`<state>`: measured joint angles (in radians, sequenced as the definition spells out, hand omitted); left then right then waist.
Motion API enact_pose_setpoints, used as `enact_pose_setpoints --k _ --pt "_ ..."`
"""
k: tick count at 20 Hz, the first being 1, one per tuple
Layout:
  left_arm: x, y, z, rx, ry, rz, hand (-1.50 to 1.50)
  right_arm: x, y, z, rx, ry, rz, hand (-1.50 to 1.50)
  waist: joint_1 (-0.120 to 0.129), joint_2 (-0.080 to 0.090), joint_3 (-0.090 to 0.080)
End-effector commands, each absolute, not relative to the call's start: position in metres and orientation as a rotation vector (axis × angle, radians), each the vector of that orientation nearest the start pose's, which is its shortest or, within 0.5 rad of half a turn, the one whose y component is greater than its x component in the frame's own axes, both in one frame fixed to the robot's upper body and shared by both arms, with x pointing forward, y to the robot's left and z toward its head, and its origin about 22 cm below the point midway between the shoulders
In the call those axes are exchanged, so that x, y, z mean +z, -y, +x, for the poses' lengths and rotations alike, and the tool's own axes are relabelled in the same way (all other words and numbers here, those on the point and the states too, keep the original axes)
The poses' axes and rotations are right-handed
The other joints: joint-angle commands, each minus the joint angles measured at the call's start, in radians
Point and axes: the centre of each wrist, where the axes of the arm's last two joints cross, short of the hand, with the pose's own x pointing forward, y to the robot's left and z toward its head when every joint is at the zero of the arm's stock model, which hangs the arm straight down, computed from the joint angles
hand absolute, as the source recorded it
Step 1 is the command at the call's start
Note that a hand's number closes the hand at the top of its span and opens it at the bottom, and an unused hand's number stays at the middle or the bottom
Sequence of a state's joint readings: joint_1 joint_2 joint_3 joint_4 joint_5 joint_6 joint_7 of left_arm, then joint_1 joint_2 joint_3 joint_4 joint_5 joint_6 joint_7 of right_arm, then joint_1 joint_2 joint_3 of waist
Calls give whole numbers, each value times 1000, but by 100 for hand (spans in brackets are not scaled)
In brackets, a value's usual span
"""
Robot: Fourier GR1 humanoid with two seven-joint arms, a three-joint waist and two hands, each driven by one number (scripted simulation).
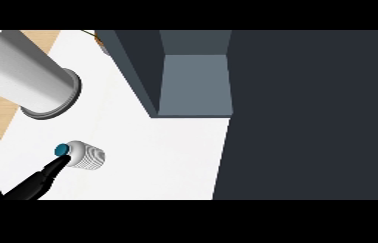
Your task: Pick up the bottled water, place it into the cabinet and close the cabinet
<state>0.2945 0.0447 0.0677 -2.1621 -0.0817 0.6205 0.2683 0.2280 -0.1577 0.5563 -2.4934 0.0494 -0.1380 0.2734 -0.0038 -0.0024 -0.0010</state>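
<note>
One bottled water [87, 155] lies on one counter [162, 152], one robot hand [40, 179] touching.

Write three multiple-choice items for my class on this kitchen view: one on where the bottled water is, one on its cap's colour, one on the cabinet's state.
1. Where is the bottled water?
A. Inside the cabinet
B. On the white counter, at the view's lower left
C. Lifted above the cabinet

2. What colour is the bottle's cap?
A. Red
B. Yellow
C. Teal

3. What state is the cabinet in?
A. Open, its inside showing
B. Closed
C. Open, with the bottle inside

Answers:
1 B: the bottled water is on the counter, apart from the cabinet, with a finger of the left hand at its cap.
2 C: the cap is teal against the white bottle.
3 A: the cabinet's grey inside is in view and holds nothing.
</note>
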Motion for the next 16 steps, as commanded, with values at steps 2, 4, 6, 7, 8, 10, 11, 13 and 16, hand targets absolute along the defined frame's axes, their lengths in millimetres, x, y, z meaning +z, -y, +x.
enact_pose_setpoints --k 2,4,6,7,8,10,11,13,16 --pt "56 -281 162 633 1552 612 -150 192 182 85 213 1984 283 -150 -1 -1 -1" --pt "37 -276 150 633 1551 620 -150 167 170 97 233 1984 297 -150 1 -1 0" --pt "39 -292 167 638 1542 612 -150 188 172 91 227 1985 302 -150 1 1 -1" --pt "28 -285 173 623 1533 592 -150 179 166 88 217 2003 294 -150 -7 -1 0" --pt "25 -293 173 621 1525 597 -150 182 179 93 236 1985 300 -150 -2 1 0" --pt "3 -287 173 600 1525 594 -150 182 168 87 223 1993 287 -150 -4 -1 -1" --pt "19 -294 182 612 1528 586 -150 185 170 82 202 1995 297 -150 -6 -1 0" --pt "-13 -282 189 588 1534 579 -150 176 173 99 227 1999 295 -150 -3 2 0" --pt "-22 -283 169 604 1524 563 -150 192 180 84 235 2008 281 -150 -2 -1 -1"
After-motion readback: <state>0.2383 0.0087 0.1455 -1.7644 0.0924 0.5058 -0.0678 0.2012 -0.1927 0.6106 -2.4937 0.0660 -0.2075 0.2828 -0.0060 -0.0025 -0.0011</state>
